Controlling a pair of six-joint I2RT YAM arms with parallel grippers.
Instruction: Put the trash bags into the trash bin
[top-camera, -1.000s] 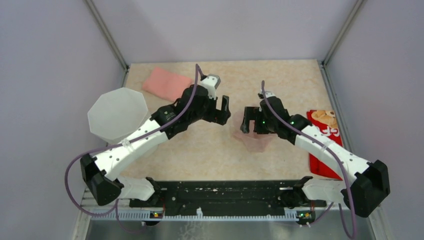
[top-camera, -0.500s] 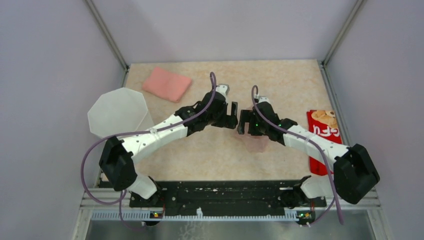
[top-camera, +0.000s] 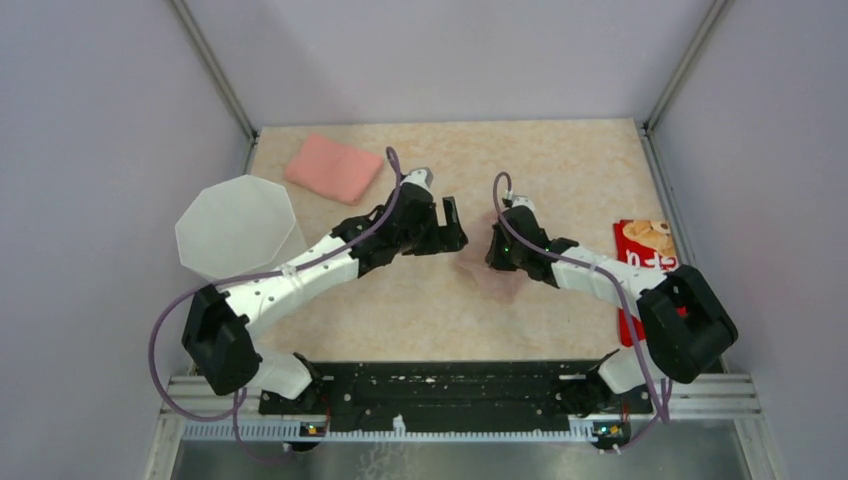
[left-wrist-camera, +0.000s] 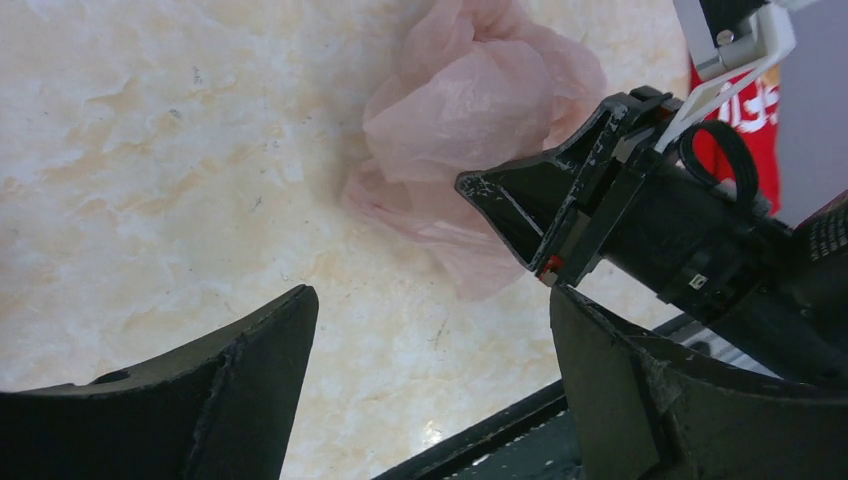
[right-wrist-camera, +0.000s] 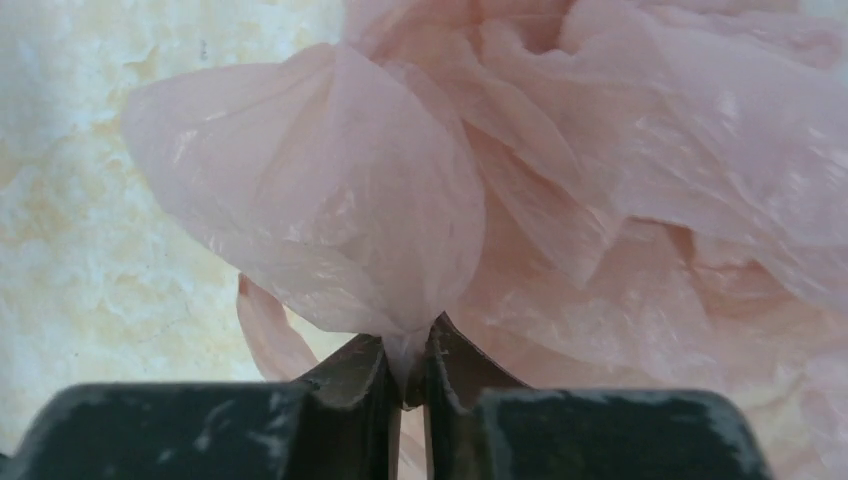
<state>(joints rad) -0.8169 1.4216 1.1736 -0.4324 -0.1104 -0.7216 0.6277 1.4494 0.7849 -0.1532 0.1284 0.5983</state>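
Jaws of the right gripper (right-wrist-camera: 405, 352) are clamped on a thin fold of the crinkly, translucent pale pink plastic film bag (right-wrist-camera: 620, 140), which lies bunched on the marbled beige table (left-wrist-camera: 120, 150) — well apart from the white faceted plastic bin (top-camera: 235, 225) at the table's left side. The left gripper (left-wrist-camera: 430, 305) hovers near, jaws wide apart, empty. So slim a pinch of slippery film could slip free on lifting — or the trailing bulk could catch the bin's rim.
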